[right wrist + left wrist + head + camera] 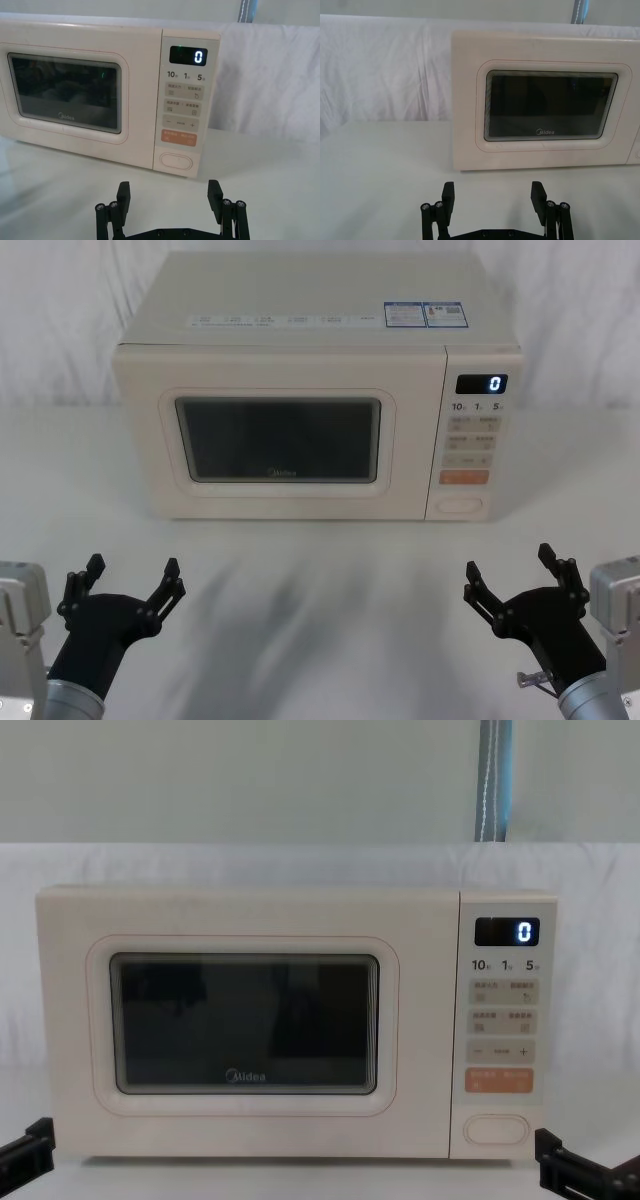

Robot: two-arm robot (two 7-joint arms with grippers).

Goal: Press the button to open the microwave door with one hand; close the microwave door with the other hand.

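So the microwave (310,390) sits square in the middle of the white table (320,620), backed by a white cloth, and everything else is easiest to place off it. The microwave door (275,440) is shut flush with the body, a dark window with the Midea logo under the glass, taking up the whole front left of the control panel (472,435). The display (481,384) at the top of that panel reads 0. The button (462,506) is the wide cream pill key at the very bottom of the panel, right under the orange key (465,478), and nothing is touching it.

Both arms are low and in front of the microwave, well apart from it. The left gripper (128,585) hovers in front of the door's left end, fingers spread wide with nothing between them; its wrist view looks straight at the door window over the two black fingertips (448,196). The right gripper (512,575) hangs in front of the control panel end, also spread wide and empty, and from its wrist camera the button lines up roughly between the fingertips (215,192), farther back. In the chest view both grippers just peek in below the microwave's bottom corners
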